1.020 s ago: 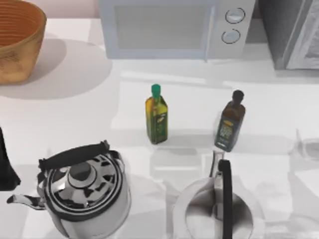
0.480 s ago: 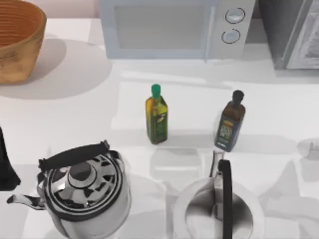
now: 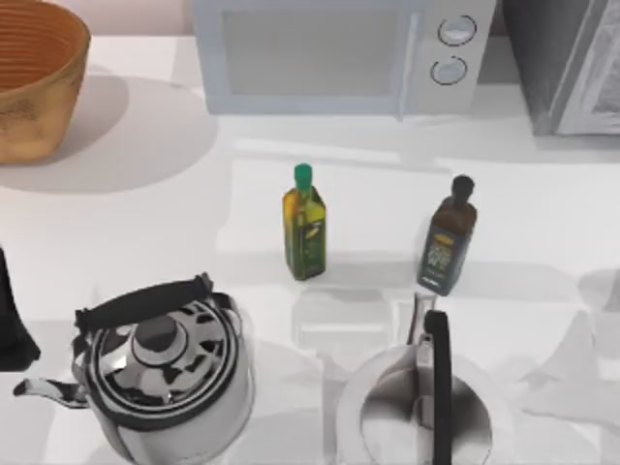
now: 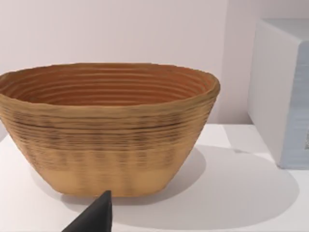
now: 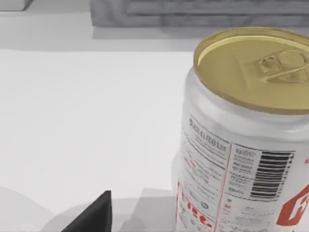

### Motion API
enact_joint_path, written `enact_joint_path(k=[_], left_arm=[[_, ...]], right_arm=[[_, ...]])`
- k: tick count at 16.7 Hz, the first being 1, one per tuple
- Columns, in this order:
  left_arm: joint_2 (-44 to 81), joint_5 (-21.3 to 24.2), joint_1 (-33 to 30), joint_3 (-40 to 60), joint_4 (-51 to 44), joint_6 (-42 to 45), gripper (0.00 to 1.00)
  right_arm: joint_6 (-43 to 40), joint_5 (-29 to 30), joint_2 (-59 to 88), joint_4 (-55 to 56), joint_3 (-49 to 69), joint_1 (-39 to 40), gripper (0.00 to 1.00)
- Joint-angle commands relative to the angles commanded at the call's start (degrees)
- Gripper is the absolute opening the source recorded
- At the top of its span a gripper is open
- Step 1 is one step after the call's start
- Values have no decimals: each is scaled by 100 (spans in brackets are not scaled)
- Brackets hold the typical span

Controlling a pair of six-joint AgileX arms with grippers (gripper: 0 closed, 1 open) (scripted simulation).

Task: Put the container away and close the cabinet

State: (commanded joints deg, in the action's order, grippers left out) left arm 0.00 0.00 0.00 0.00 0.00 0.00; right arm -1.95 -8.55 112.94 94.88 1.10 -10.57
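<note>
Can [image 5: 246, 140], silver with a gold lid, a barcode and red print on its label, stands upright on the white tabletop [image 5: 87, 121] close in front of the right wrist camera. A grey cabinet [image 5: 193, 12] lies beyond it at the far edge; from above the cabinet [image 3: 567, 68] sits at the far right corner. One dark fingertip [image 5: 94, 215] of the right arm's jaws shows beside the can and apart from it; whether those jaws are released or clenched, I cannot tell.

From above, a microwave [image 3: 339, 53] stands at the far middle, and a woven basket [image 3: 34, 77] at the far left. A green-capped oil bottle [image 3: 305, 225] and a dark sauce bottle [image 3: 448, 237] stand upright mid-table, well apart. Two metal kettles sit at the near edge, one on the left [image 3: 160, 373] and one nearer the middle [image 3: 421, 407].

The left arm sits at the left edge [image 3: 12, 325], its wrist camera facing the basket [image 4: 106, 130], with one dark fingertip [image 4: 96, 217] in sight; the state of its jaws cannot be told.
</note>
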Motion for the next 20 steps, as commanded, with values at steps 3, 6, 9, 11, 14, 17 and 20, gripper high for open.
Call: enact_joint_path(k=[3, 6, 9, 11, 14, 17, 20], left_arm=[[0, 0, 0, 0, 0, 0, 100], [0, 0, 0, 0, 0, 0, 100], [0, 0, 0, 0, 0, 0, 100], [0, 0, 0, 0, 0, 0, 100], [0, 0, 0, 0, 0, 0, 100], [0, 0, 0, 0, 0, 0, 100], [0, 0, 0, 0, 0, 0, 100]], right_arm=[[2, 7, -4, -18, -3, 25, 100], [21, 71, 178, -142, 324, 73, 100], [48, 167, 475, -373, 852, 166, 100], [64, 224, 644, -516, 1167, 222, 100], [73, 255, 733, -598, 1337, 255, 100], [73, 255, 733, -598, 1337, 255, 100], [73, 255, 733, -598, 1337, 255, 77]])
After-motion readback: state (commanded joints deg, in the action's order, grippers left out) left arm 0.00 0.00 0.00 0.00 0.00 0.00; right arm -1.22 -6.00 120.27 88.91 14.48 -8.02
